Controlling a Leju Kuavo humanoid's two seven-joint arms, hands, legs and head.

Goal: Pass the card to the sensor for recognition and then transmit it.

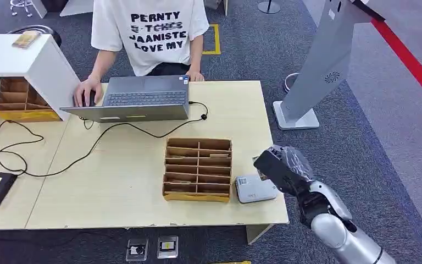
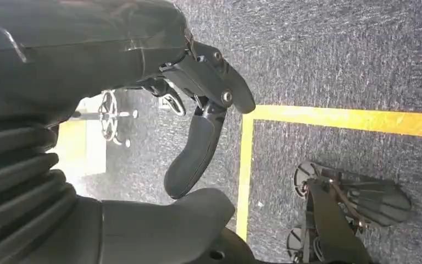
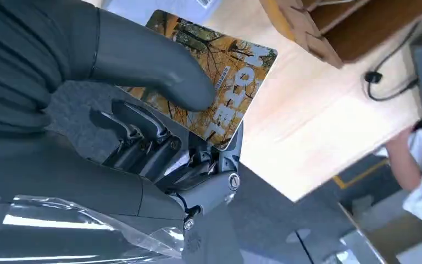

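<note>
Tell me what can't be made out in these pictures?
- Card: right wrist view, thumb of the right robot hand covers part of its print.
- Same card, head view: hidden behind the right robot hand.
- Sensor: head view, too small to read its label.
- Cardboard organizer: contents too small to identify.

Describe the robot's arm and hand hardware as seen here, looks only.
Right arm: silver tube, black wrist joint. Right robot hand: black, wrapped in clear plastic film. Left robot hand: grey ribbed cover, thick grey thumb, darker fingers with silver pivot screws.
</note>
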